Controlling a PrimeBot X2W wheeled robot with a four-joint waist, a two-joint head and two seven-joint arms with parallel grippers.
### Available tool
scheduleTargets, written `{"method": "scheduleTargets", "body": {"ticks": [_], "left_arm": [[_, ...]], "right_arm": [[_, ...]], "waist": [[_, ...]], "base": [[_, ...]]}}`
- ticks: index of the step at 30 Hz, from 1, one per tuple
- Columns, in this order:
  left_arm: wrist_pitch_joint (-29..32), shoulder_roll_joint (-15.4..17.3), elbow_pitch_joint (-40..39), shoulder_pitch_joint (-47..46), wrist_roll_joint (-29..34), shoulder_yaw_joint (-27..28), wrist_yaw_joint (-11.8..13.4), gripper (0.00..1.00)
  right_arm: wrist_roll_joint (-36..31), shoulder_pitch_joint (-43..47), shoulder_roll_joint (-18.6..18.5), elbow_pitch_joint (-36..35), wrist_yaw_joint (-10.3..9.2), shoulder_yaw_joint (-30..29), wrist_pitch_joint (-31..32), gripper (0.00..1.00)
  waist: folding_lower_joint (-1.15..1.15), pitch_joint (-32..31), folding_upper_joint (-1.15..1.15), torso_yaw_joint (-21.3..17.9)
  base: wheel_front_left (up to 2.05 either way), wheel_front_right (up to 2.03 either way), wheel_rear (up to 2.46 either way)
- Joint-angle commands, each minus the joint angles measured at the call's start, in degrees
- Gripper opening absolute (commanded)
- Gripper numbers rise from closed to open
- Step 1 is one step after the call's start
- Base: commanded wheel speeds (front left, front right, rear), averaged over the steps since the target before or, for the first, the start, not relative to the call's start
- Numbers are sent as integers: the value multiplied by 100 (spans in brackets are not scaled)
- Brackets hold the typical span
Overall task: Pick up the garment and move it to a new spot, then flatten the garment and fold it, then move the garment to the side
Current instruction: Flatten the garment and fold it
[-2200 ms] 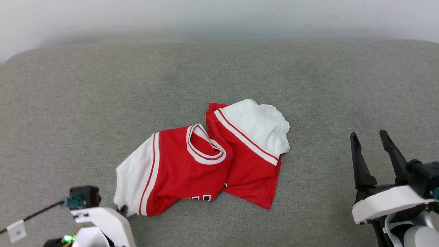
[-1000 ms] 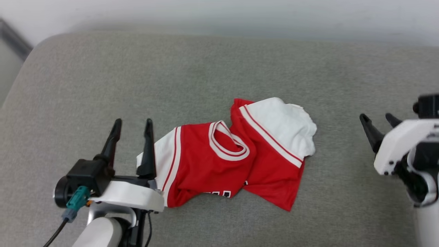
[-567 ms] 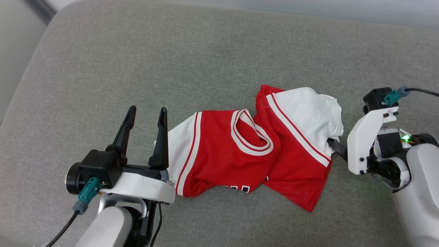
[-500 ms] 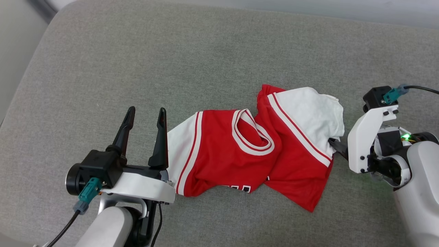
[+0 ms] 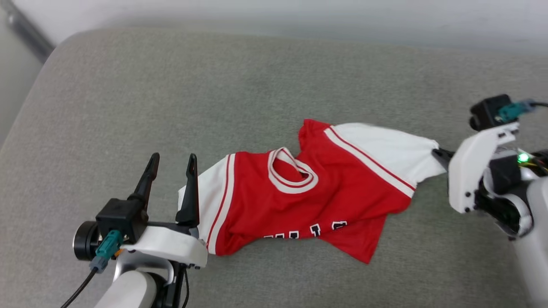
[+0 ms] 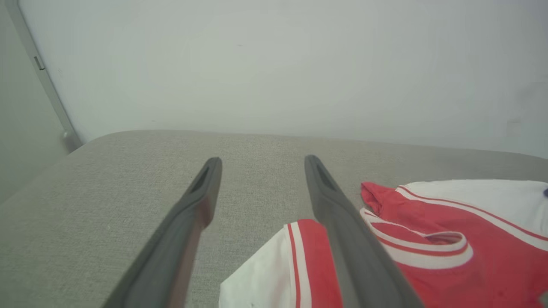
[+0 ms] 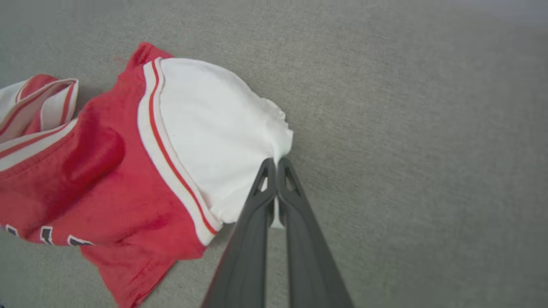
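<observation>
The garment (image 5: 308, 201), a red jersey with white sleeves and black lettering, lies crumpled on the grey cushion (image 5: 239, 94). My right gripper (image 7: 274, 164) is shut on the edge of its white right-hand sleeve (image 7: 222, 137), and that sleeve (image 5: 394, 149) is stretched out toward the gripper (image 5: 439, 154). At the other end, my left gripper (image 5: 171, 162) stands open beside the white left sleeve (image 5: 209, 201), its right finger over the sleeve's edge. In the left wrist view the open fingers (image 6: 338, 214) frame bare cushion, with the garment (image 6: 428, 252) at the lower right.
The cushion's rounded far edge (image 5: 257, 36) meets a pale wall (image 6: 274, 64). Its left corner (image 5: 47, 55) drops off toward a dark strip at the wall. Grey fabric stretches in front of and behind the garment.
My right gripper has shut on the white sleeve and pulled it out to the right, spreading the red body and uncovering more lettering. The head camera has shifted. The left gripper stays open.
</observation>
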Motion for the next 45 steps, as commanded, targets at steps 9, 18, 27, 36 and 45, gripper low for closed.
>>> {"method": "scheduleTargets", "body": {"ticks": [9, 18, 27, 36, 45], "left_arm": [[221, 142, 102, 485, -141, -23, 95, 100], [269, 162, 222, 712, -301, 2, 104, 100], [316, 227, 301, 840, -423, 49, 98, 100], [835, 485, 228, 849, -833, 259, 46, 100], [3077, 1161, 425, 3, -1611, -6, -637, 100]], "right_arm": [[-517, 2342, 388, -1360, -6, -1511, 218, 0], [-692, 3584, 1106, -1251, -5, -1984, 29, 7], [-960, 3379, 1213, -1410, -4, -2013, -1881, 100], [-1136, 3237, 1391, -2033, -5, -1908, -3453, 100], [-1208, 3060, 1527, -2761, -5, -1625, -3634, 100]], "waist": [[0, -574, 0, -655], [0, -698, 0, -748], [0, -845, 0, -774], [0, -1033, 0, -819], [0, -415, 0, -1010]], "base": [[0, 0, 0], [0, 0, 0], [0, 0, 0], [0, 0, 0], [0, 0, 0]]}}
